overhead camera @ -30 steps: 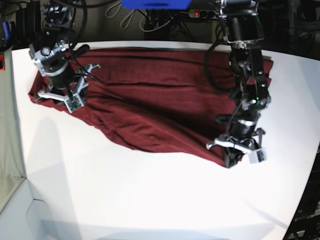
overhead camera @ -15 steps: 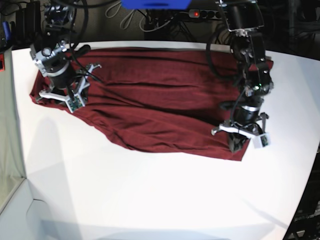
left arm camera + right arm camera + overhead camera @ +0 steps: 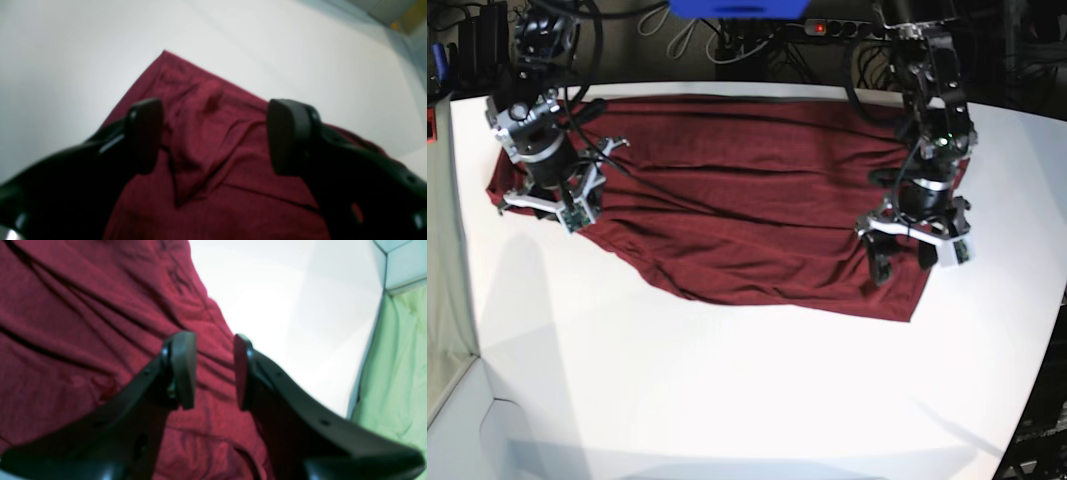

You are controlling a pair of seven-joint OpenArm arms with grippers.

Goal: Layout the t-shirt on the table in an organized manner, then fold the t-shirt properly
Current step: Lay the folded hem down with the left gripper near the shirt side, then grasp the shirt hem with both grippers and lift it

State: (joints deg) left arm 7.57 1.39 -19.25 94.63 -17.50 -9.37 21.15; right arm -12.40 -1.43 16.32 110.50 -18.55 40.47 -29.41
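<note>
The maroon t-shirt [image 3: 737, 210] lies spread across the far half of the white worktop [image 3: 727, 400], wrinkled, with long creases running across it between the two hands. The left hand [image 3: 905, 262] hangs directly above the shirt's near corner; its fingers [image 3: 146, 133] stand spread wide apart with nothing between them, and in the left wrist view the pointed corner of the t-shirt [image 3: 206, 150] lies flat on the worktop [image 3: 66, 50] just ahead of and below the fingertips, a small raised pucker of cloth showing between them. Bare white surface surrounds that corner on both sides ahead of the hand. The right hand [image 3: 555, 205] sits over the opposite end of the shirt, at its edge. In the right wrist view its fingers [image 3: 183, 370] stand partly apart with a narrow gap; creased fabric of the t-shirt [image 3: 83, 323] lies beneath and behind them, and whether any cloth is caught between the fingers cannot be told from this view. To the outer side of the right hand [image 3: 211, 371] the worktop [image 3: 283, 306] is white, with a green surface [image 3: 397, 373] beyond its edge.
</note>
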